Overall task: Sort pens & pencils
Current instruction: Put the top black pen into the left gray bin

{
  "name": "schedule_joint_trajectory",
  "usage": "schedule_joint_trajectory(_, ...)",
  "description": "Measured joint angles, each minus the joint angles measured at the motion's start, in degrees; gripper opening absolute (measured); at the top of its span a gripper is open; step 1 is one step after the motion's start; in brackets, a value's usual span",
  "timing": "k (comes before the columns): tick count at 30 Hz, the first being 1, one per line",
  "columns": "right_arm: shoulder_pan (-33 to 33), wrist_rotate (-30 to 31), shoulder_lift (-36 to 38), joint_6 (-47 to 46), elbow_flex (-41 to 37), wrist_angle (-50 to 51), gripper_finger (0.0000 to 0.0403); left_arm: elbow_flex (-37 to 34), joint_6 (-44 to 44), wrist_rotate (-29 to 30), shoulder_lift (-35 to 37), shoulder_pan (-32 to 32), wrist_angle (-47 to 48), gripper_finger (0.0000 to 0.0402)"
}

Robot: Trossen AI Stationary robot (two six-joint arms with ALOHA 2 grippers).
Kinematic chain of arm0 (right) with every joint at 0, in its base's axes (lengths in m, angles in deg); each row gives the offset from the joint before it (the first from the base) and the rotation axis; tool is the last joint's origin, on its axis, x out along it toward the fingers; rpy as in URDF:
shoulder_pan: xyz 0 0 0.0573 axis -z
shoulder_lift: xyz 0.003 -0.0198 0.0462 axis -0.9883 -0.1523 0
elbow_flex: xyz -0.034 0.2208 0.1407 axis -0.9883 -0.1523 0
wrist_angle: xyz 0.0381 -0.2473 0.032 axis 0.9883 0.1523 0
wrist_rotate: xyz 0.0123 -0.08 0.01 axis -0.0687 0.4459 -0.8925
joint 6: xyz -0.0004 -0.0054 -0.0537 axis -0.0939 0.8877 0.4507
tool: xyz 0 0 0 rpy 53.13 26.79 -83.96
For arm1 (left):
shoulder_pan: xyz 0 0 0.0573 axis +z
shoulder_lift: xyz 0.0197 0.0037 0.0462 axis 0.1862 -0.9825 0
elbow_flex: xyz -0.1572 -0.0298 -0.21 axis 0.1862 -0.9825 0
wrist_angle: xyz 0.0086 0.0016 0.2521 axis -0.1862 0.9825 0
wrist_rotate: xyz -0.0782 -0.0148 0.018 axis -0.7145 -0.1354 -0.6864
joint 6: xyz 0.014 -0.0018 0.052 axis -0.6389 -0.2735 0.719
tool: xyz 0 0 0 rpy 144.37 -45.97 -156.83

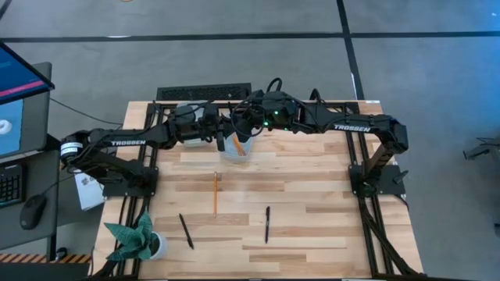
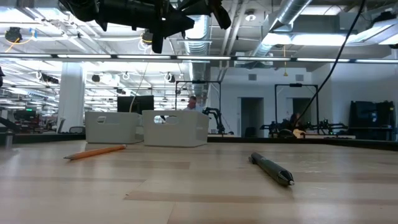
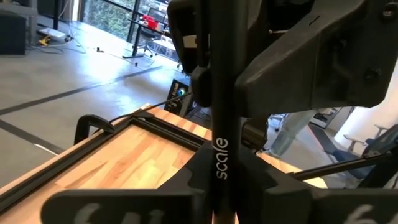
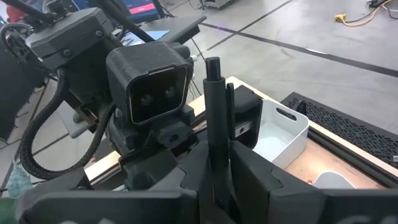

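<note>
Both arms meet above the bins at the counter's far edge, one black pen between them.

The left gripper (image 1: 221, 134) and right gripper (image 1: 248, 125) face each other, raised, the left with fingers closed on an upright pen (image 4: 214, 118), the right opening around it. Below stands a white bin (image 4: 283, 134) with pencils (image 1: 237, 145) in it. One pencil (image 1: 216, 193) lies mid-counter (image 1: 312, 195); two pens (image 1: 186, 231) (image 1: 267, 224) lie nearer the front edge. Behind is an open workshop.
</note>
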Motion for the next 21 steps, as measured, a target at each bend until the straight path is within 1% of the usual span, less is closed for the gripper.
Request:
schedule_joint_trajectory(3, 0.0, 0.0, 0.0, -0.02, -0.02, 0.0, 0.0101, 0.0, 0.01, 0.02, 0.0, 0.02, -0.08, 0.0032)
schedule_joint_trajectory(7, 0.0, -0.02, 0.0, 0.0, -0.02, 0.0, 0.0109, 0.0, 0.0, 0.04, 0.0, 0.0, -0.06, 0.002)
schedule_joint_trajectory(11, 0.0, 0.0, 0.0, 0.02, -0.02, 0.02, 0.0111, 0.0, 0.0, 0.04, 0.0, 0.02, -0.06, 0.0014)
schedule_joint_trajectory(17, 0.0, 0.0, 0.0, 0.02, -0.02, 0.03, 0.0112, 0.0, -0.05, 0.09, 0.01, 0.01, -0.06, 0.0029)
schedule_joint_trajectory(21, 0.0, 0.02, 0.0, 0.02, -0.02, 0.31, 0.0112, 0.0, -0.07, 0.11, 0.0, 0.0, -0.01, 0.0017)
